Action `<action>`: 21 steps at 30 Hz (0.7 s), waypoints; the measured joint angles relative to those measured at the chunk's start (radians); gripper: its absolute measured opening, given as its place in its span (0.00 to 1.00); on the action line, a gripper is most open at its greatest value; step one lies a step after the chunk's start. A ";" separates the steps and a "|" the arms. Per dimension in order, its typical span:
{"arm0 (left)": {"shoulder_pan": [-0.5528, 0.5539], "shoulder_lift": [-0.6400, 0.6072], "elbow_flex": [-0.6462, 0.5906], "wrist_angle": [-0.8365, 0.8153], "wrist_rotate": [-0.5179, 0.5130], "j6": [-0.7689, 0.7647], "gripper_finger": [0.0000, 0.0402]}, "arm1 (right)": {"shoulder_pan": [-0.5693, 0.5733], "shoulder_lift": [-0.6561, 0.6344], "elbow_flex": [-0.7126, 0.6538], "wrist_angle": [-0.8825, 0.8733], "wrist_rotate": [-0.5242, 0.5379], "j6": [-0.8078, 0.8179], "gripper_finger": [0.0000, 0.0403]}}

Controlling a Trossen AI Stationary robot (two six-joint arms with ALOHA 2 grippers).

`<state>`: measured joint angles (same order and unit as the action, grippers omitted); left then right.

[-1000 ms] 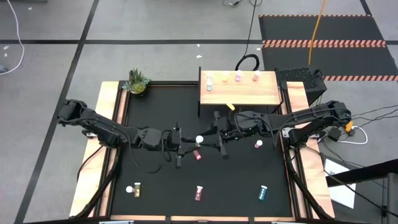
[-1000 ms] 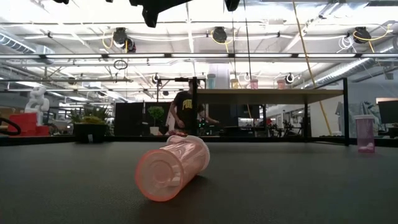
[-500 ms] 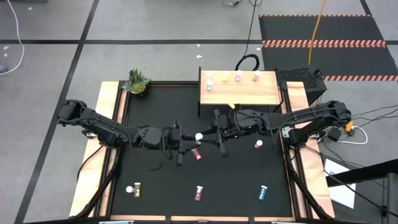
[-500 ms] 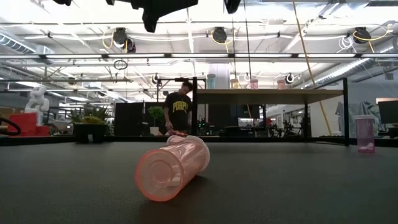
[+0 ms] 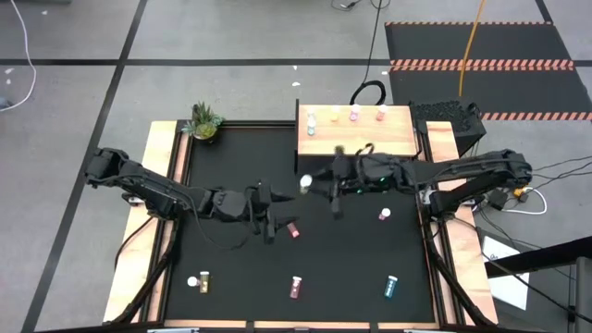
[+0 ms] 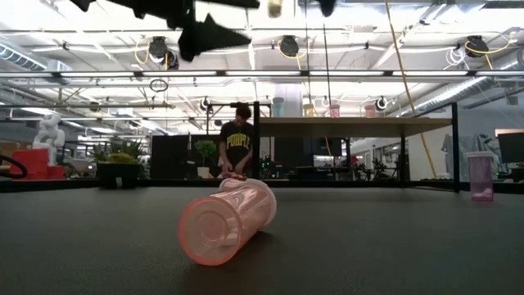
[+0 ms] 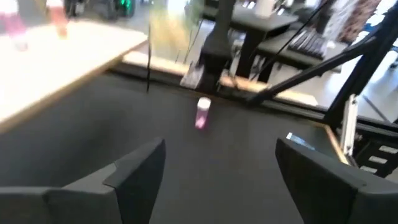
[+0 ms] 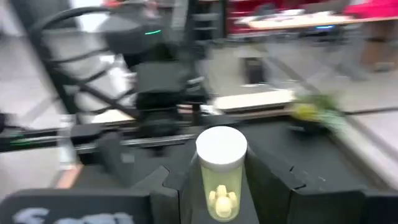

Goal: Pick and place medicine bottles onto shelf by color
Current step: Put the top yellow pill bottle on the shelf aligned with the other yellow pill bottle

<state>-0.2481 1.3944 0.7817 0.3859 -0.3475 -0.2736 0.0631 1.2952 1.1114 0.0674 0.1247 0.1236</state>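
Overhead, the right gripper (image 5: pixel 311 182) pinches a small yellow bottle (image 5: pixel 305 182) by its body, lifted above the black table. The pale wood shelf (image 5: pixel 356 137) lies just beyond it, toward the table's far edge and a little to its right, with four bottles already standing in a row along the shelf's far side. That makes the right arm far the nearer one for the placing. The left gripper (image 5: pixel 272 215) hangs empty, fingers spread, beside a dark red bottle (image 5: pixel 293 231) lying on the table.

From table height, a pink bottle (image 6: pixel 227 220) lies on its side, closed base toward the camera; the arms show only as dark shapes overhead.

Past the left wrist, the spread fingers (image 7: pixel 140 177) frame bare table and a distant pink bottle (image 7: pixel 203 113).

Past the right wrist, the yellow bottle (image 8: pixel 221 173) stands upright, white cap up, clamped between the fingers (image 8: pixel 166 184).
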 joint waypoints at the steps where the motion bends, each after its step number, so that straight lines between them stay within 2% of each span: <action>1: 0.000 -0.002 0.000 -0.028 -0.003 -0.030 0.77 | -0.011 -0.028 0.000 -0.040 0.036 -0.014 0.28; 7: -0.001 -0.004 0.000 -0.131 -0.003 -0.131 0.74 | -0.138 -0.163 0.000 -0.239 0.247 -0.110 0.28; 10: -0.001 -0.004 0.000 -0.131 -0.003 -0.125 0.71 | -0.241 -0.183 -0.015 -0.262 0.313 -0.151 0.29; 11: 0.000 -0.004 0.000 -0.131 -0.003 -0.120 0.70 | -0.276 -0.183 -0.025 -0.263 0.307 -0.159 0.29; 15: 0.005 -0.004 0.000 -0.101 -0.017 -0.074 0.68 | -0.389 -0.155 -0.101 -0.157 0.169 -0.164 0.29; 21: 0.001 -0.004 0.000 -0.076 -0.044 -0.056 0.68 | -0.481 -0.138 -0.247 0.068 0.105 -0.160 0.29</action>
<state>-0.2471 1.3907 0.7815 0.3101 -0.3911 -0.3295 -0.4180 1.1572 0.8645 0.1354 0.2300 -0.0362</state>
